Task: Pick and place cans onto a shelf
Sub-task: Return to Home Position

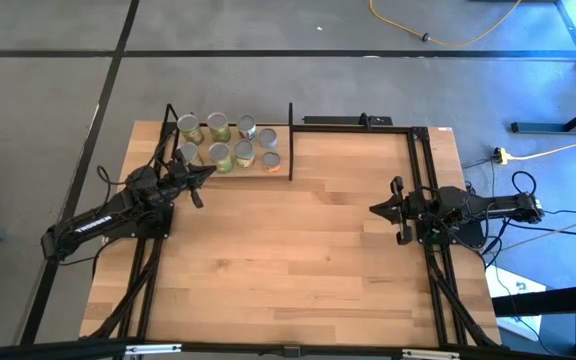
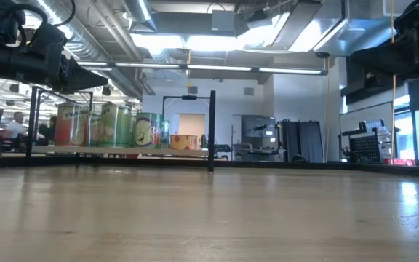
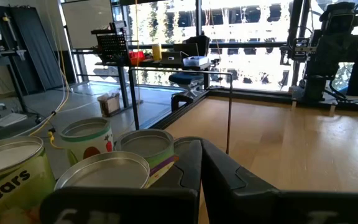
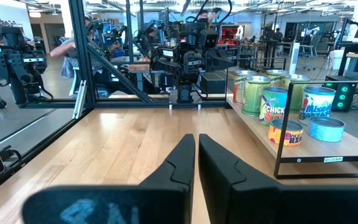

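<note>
Cans (image 1: 220, 155) grouped on the shelf (image 1: 290, 140) — left tool (image 1: 208, 173) closed, empty, just beside it; right tool (image 1: 375, 210) closed, empty, well apart over the surface (image 1: 298, 250).

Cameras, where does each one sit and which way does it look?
High view: above the table, looking straight down; both arms, shelf and cans show.
Low view: at tabletop height, looking level toward the shelf; arms at top corners.
Left wrist view: on the left arm, looking past the left gripper over can tops.
Right wrist view: on the right arm, looking past the right gripper toward the left arm.
Shared: both wrist views show the shelf's cans.
</note>
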Available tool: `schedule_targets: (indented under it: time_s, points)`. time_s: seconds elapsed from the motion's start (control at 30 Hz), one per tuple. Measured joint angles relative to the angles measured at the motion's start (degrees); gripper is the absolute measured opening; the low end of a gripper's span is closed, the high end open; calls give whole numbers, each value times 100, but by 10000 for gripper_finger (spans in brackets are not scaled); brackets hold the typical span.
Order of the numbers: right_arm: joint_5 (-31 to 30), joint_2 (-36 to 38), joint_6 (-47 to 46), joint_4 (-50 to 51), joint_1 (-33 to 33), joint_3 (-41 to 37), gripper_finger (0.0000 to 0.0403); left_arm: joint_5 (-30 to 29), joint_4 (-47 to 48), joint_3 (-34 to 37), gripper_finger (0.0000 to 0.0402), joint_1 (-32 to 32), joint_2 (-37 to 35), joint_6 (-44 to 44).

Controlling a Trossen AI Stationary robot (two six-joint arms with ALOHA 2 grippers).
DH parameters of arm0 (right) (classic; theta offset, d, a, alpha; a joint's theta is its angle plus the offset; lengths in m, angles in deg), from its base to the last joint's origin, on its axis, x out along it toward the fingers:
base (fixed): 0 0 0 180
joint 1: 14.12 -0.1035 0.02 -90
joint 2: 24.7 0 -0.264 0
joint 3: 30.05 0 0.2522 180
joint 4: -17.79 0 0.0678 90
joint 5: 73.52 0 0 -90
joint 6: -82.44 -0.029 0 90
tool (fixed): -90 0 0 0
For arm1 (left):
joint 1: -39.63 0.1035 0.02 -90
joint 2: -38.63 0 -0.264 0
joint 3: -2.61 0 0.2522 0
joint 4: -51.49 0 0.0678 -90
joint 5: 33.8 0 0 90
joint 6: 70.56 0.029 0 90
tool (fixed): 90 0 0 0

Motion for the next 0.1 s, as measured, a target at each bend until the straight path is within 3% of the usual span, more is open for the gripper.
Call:
schedule_targets:
  time_s: [0.1]
  points:
    - [-1,0,0,-2,0,0,25,0,-1,0,0,1,0,0]
